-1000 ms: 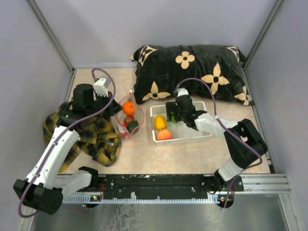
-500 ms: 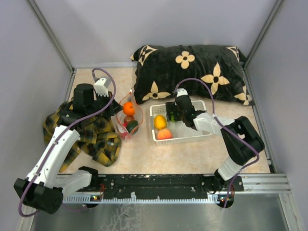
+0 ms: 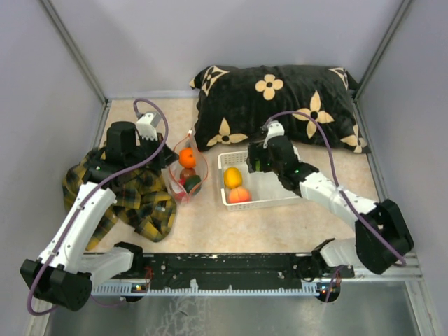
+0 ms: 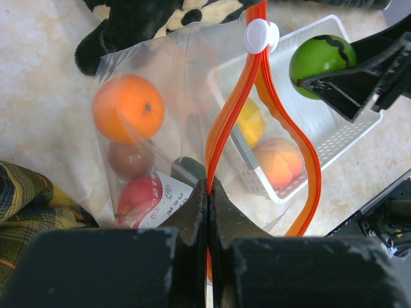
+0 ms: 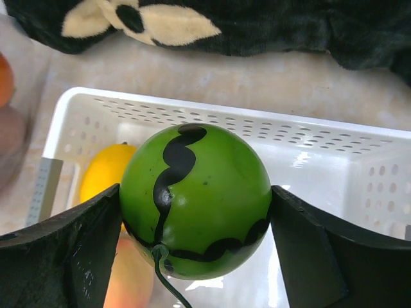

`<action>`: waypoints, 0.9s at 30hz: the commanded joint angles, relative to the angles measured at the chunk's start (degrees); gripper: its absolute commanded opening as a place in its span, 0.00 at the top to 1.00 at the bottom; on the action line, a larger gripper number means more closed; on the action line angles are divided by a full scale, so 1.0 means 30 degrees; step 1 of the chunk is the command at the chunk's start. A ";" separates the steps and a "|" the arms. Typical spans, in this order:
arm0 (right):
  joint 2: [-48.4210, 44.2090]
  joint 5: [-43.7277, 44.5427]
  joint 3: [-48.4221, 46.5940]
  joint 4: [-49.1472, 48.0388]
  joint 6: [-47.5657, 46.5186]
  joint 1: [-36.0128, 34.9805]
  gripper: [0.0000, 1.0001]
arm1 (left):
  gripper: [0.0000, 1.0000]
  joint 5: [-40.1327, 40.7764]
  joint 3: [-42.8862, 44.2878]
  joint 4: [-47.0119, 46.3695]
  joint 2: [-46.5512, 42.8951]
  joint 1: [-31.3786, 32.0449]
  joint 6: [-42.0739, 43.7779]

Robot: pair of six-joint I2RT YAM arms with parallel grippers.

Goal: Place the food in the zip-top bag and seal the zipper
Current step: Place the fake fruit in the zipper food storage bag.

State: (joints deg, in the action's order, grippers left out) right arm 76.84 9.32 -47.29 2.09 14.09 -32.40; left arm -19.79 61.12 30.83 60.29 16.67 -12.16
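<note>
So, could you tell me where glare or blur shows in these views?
Left wrist view: the left hand is dark and out of focus up close, and the clear bag lays a pale sheen over the brown fruit. Right wrist view: the striped green fruit is sharp, with a glare spot on the white basket. Top view: even light, soft shadows.

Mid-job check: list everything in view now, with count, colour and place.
zip-top bag: 1, clear, left of basket, unsealed
zipper: 1, red-orange, bag's edge, white slider
bagged food: 4, orange fruit, brown fruit, red fruit, dark green fruit, inside bag
basket food: 2, yellow fruit, peach fruit, in basket
striped fruit: 1, green and black, held over basket
basket: 1, white, table centre
pillow: 1, black with cream flowers, behind basket
cloth: 1, yellow-dark plaid, left of bag
table: 1, beige, underneath
left gripper: 1, black, shut on zipper
right gripper: 1, black, shut on striped fruit
</note>
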 commanded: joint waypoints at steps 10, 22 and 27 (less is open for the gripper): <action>-0.4851 0.0223 -0.1932 0.0791 -0.2824 -0.3896 0.24 | 1.00 -0.0469 -0.0159 -0.0550 0.0017 -0.0136 -0.0044; -0.3291 -0.0307 -0.5146 -0.0370 -0.5463 -0.8167 0.24 | 1.00 -0.0644 -0.0189 -0.0550 -0.0058 -0.0168 -0.0049; -0.2338 -0.1590 -0.6056 -0.0880 -0.6119 -0.9125 0.23 | 1.00 -0.0690 -0.0218 -0.0550 -0.0057 -0.0166 -0.0047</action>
State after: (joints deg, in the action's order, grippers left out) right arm 68.01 8.03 -61.23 3.66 -1.08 -57.78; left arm -20.60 61.12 30.83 60.34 16.58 -12.16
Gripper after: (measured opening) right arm 0.843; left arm 0.007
